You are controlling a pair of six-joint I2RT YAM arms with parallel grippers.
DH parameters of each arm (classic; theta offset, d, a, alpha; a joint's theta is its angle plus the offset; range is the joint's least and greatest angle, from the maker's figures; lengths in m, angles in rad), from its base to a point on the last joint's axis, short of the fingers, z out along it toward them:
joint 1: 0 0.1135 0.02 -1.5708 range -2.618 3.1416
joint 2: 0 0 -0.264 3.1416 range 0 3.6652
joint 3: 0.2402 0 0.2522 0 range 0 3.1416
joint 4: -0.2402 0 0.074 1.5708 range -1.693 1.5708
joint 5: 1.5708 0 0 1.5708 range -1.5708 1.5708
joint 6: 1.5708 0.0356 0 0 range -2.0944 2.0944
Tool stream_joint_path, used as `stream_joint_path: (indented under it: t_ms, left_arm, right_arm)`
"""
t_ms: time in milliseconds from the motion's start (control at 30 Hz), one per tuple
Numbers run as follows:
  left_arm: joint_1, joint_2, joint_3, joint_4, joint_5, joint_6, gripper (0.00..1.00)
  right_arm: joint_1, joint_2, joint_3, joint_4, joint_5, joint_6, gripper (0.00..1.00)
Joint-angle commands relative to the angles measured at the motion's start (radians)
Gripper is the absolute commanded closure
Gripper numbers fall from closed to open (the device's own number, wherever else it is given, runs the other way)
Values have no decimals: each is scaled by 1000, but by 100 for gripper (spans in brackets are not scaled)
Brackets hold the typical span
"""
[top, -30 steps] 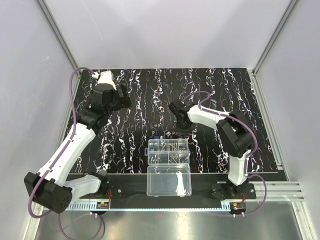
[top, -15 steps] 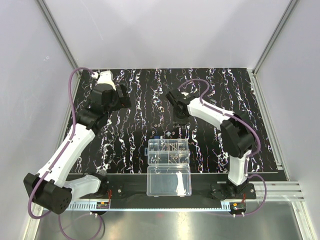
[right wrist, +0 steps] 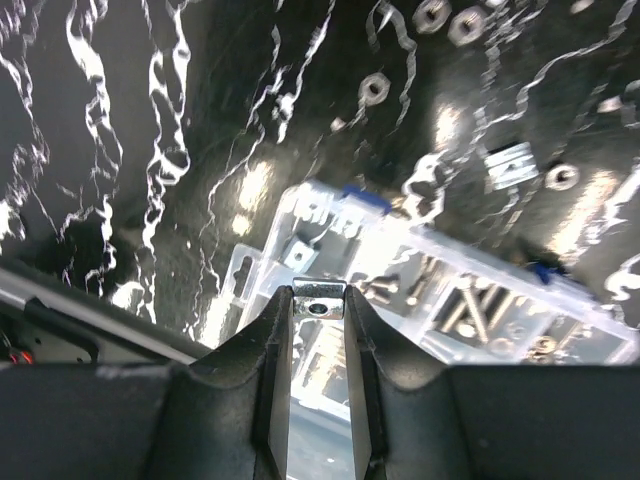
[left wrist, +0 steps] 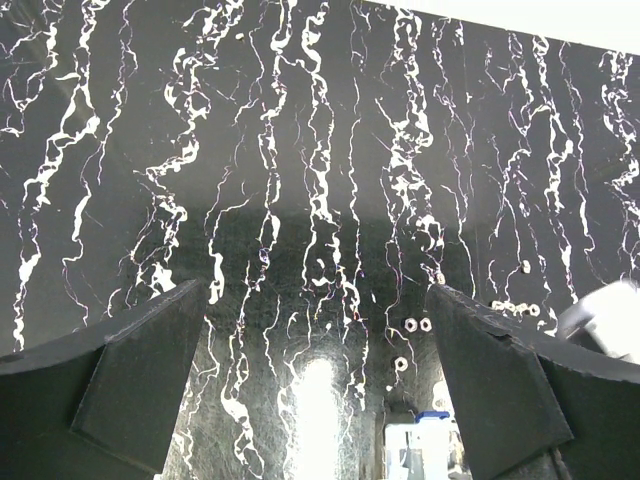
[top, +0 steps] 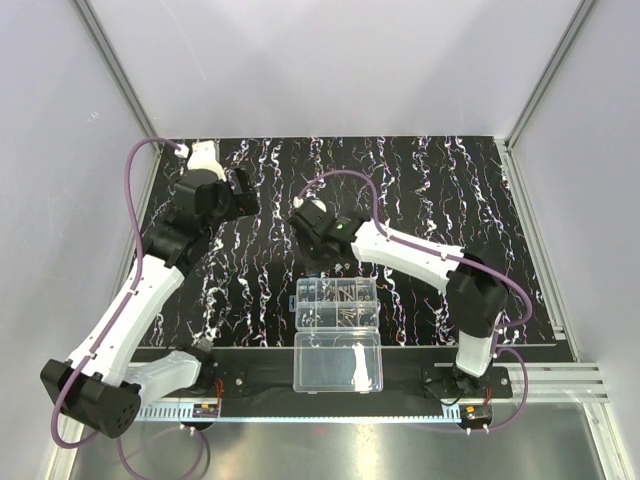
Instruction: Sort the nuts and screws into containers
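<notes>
Nut (right wrist: 320, 297), small and silvery, is clamped between the two fingertips of the right gripper (right wrist: 319, 312). In the right wrist view it hangs above one end of the organizer box. Which compartment lies directly below it cannot be determined.

Containers (right wrist: 310, 205) are already partly filled. Several screws (right wrist: 475, 315) lie in the compartments toward the middle of the box, and a few pale pieces sit in an end compartment. Whether any compartment holds nuts is too blurred to tell. The box stands at the near edge of the mat (left wrist: 120, 150), with the undivided lid half (top: 320, 368) folded open toward the arm bases.

Loose nuts (right wrist: 373, 87) remain on the mat beyond the box. At least four show in the right wrist view, and the left wrist view shows a small cluster near the blue piece (left wrist: 432, 415). No loose screws can be made out on the mat, although the white streaks could hide one.

The left gripper (left wrist: 318, 290) hovers over the far-left part of the mat with its fingers wide apart and nothing between them.

Assessment: sorting is well under way but not complete. The screws appear largely done. The held nut needs releasing into a compartment, and each remaining nut needs its own pick and drop.
</notes>
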Motion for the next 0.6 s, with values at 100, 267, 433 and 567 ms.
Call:
stream_joint_path:
  t_ms: [100, 267, 433, 567]
  left_arm:
    - [4, -41, 36, 21, 7, -3, 1]
    - [2, -38, 34, 22, 15, -5, 1]
    - [4, -41, 36, 22, 13, -5, 1]
    - [4, -37, 36, 22, 18, -3, 1]
  right_arm:
    - [22, 33, -41, 55, -45, 16, 89]
    - [41, 72, -30, 74, -70, 17, 89]
    - [49, 108, 1, 64, -74, 17, 87]
    - [52, 111, -5, 61, -71, 16, 74]
